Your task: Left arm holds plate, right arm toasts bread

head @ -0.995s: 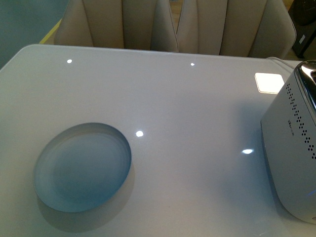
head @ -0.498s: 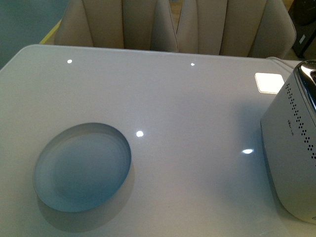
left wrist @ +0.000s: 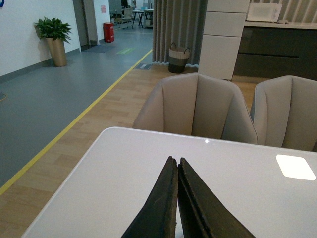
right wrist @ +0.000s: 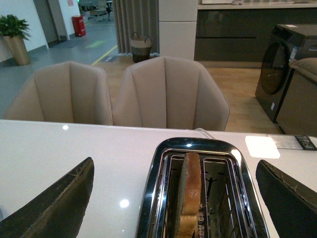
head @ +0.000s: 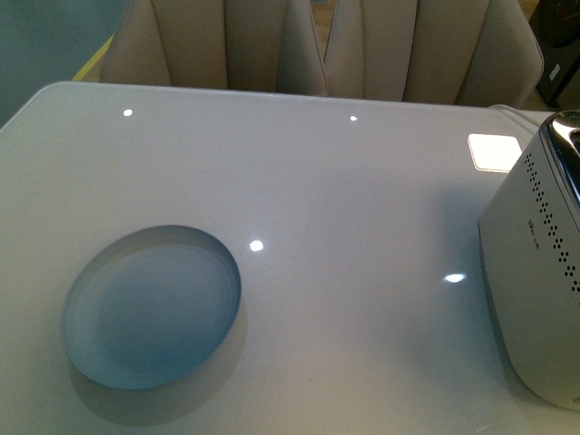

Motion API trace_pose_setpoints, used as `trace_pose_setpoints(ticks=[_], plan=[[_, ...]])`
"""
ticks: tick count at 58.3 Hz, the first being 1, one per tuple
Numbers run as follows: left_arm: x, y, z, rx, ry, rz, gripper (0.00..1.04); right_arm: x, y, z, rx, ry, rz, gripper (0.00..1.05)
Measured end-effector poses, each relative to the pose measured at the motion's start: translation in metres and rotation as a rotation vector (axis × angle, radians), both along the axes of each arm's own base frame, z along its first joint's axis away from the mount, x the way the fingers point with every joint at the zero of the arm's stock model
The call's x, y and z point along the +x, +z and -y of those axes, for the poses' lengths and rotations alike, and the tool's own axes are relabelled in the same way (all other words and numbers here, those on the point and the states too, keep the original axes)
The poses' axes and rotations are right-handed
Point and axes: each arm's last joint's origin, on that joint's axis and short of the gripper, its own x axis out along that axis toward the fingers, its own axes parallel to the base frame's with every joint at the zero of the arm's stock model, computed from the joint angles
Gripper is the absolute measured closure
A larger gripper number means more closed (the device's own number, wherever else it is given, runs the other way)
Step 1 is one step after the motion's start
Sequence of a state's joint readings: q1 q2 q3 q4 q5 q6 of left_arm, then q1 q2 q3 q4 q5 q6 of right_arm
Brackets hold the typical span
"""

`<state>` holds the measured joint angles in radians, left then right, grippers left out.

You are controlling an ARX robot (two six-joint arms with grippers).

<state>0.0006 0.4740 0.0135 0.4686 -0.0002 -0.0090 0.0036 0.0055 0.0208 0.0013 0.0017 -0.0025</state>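
Note:
The pale blue-grey plate (head: 152, 310) lies empty on the white table (head: 353, 181), near its front left. Neither arm shows in the front view. My left gripper (left wrist: 174, 160) is shut, its black wedge jaws pressed together with nothing between them, pointing over the tabletop; the plate is out of the left wrist view. My right gripper (right wrist: 174, 163) is open and hangs above the toaster (right wrist: 198, 147), one finger to each side of it. The bread (right wrist: 191, 191) stands on edge in one of the toaster's slots, its top crust above the rim.
The white toaster (head: 542, 299) stands at the table's right edge. Beige chairs (head: 317, 45) line the far side of the table. A bright square reflection (head: 495, 151) shows on the tabletop near the toaster.

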Motion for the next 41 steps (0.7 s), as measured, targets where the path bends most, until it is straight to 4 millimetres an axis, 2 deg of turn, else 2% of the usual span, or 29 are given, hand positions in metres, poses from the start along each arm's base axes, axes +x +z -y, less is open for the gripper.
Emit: trace_pose_setpoints(ticks=[41], plan=[[-0.019, 0.001, 0.000, 0.000, 0.000, 0.006, 1.01, 0.000, 0.000, 0.000, 0.000, 0.000, 0.000, 0.09]])
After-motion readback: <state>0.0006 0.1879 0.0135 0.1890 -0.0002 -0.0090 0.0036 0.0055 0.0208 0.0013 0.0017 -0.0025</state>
